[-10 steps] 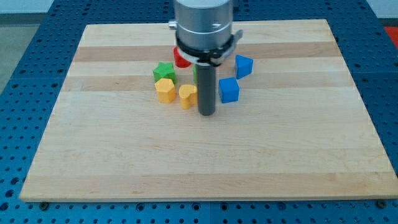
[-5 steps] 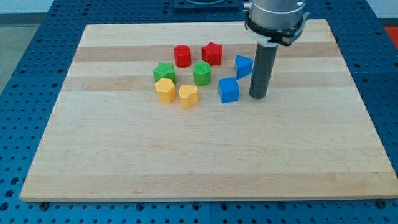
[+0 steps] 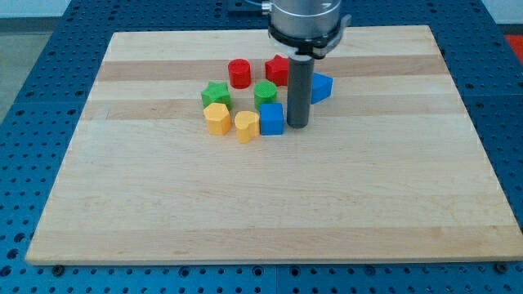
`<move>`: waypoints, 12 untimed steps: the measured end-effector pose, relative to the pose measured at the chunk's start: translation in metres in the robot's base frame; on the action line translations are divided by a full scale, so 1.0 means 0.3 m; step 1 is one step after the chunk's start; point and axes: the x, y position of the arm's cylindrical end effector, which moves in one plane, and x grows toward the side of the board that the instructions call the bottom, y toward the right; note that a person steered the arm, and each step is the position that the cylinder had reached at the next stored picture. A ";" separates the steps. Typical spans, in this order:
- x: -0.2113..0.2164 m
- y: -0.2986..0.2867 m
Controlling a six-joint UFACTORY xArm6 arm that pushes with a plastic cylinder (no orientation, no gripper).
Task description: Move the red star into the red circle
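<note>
At desk (image 3: 409,204) centre: rod tip (image 3: 297,126) touching blue cube (image 3: 271,119) at its 3 o'clock; no jaws on end effector. Red star (image 3: 278,69) at 3 o'clock of red circle (image 3: 239,73), near, apart. Push not done.

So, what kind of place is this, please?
Probably a robotics lab bench: a wooden board lies on a blue perforated mounting table, with small coloured blocks such as the red star, and my tip beside the blue cube.
</note>
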 end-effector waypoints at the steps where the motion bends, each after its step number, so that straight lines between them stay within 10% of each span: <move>1: -0.028 0.079; 12: -0.175 -0.070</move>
